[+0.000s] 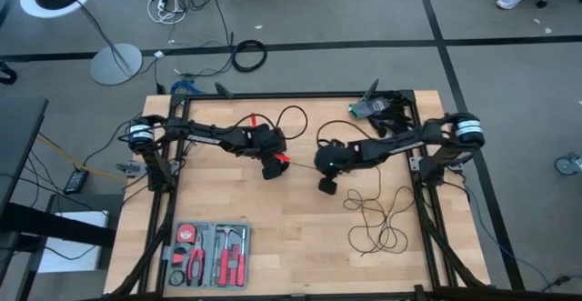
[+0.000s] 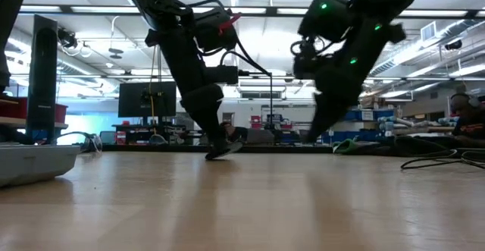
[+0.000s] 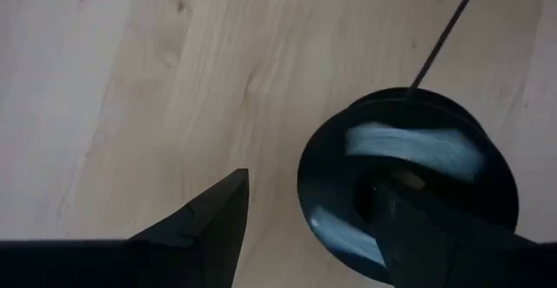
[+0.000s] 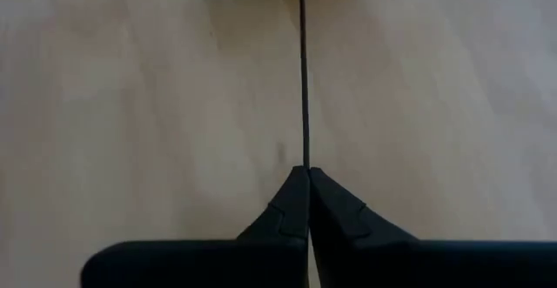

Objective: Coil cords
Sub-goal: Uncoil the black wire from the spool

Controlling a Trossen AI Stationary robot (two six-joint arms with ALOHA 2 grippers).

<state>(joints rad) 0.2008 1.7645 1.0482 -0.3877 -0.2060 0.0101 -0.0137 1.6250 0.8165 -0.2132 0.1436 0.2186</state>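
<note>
The right gripper [image 4: 307, 173] has its two dark fingers [image 4: 287, 205] pressed fully together, pinching the thin black wire [image 4: 303, 79], which runs straight away from the tips over the pale wooden desk [image 4: 130, 88]; the left gripper [image 3: 305, 210] holds its fingers [image 3: 209, 214] partly apart, one tip lying against the small round black disc-shaped puck [image 3: 409, 184] at the wire's end; both grippers hang near the desk's middle, close together, the wire between them; more of the wire lies in loose loops [image 1: 377, 217] on the right side of the desk; a grey tray of red-handled tools [image 1: 207, 255] sits at the near left edge.
</note>
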